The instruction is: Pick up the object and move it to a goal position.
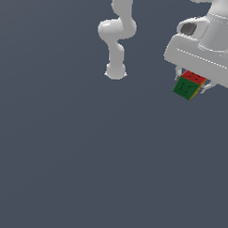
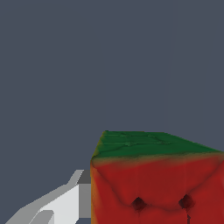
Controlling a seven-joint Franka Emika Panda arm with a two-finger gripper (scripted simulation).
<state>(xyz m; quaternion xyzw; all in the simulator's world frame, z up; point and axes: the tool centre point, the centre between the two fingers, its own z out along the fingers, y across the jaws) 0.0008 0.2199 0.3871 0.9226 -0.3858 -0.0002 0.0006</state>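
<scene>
The object is a small cube with a red top face, a green side face and a yellow edge, all crossed by dark grid lines. It hangs tilted above the grey floor at the exterior view's upper right. My white gripper is shut on it, with a finger on either side. The lower right of the wrist view is filled at close range by the object, red face toward the camera and green face beyond. One white finger presses against its side; the other finger is out of frame. No goal position marker is in view.
The arm's white links and base stand at the upper middle of the exterior view. A plain dark grey floor spreads below everything, with no other objects on it.
</scene>
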